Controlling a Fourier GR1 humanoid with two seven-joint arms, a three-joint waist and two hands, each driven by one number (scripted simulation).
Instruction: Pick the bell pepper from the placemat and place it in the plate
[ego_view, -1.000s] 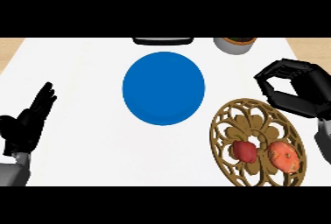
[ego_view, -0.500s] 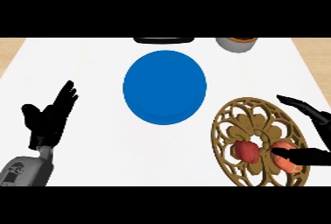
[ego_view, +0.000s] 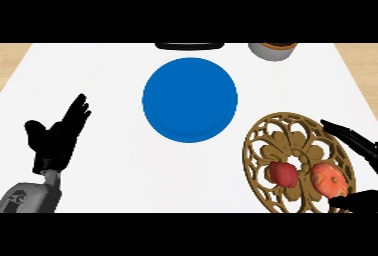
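Right robot hand (ego_view: 353, 202) is being seen at the lower right edge of the frame, only partly in view: the thumb is lying at the near rim of the placemat (ego_view: 260, 150), and the straight fingers (ego_view: 353, 137) are reaching along the placemat's right rim. The hand is spread wide around the orange-red item; nothing is being gripped.

The orange-red lumpy item (ego_view: 328, 180) is sitting on the right part of the placemat, between that thumb and the fingers. Contact with the hand cannot be told. Just left of it, the darker red bell pepper (ego_view: 283, 173) is sitting on the placemat, near its centre, apart from the hand. Which of the two is the pepper is being judged on shape only.

The placemat, a round golden cut-out pattern, is lying at the lower right of the white surface (ego_view: 111, 75).

Left robot hand (ego_view: 55, 137) is being held open at the lower left, fingers straight and pointing up, resting, holding nothing.

The blue plate (ego_view: 190, 99) is lying in the upper centre of the frame, apart from the placemat, with nothing on it.

At the top edge, a dark flat object (ego_view: 189, 46) and a grey bowl (ego_view: 272, 50) are being cut off by the frame.
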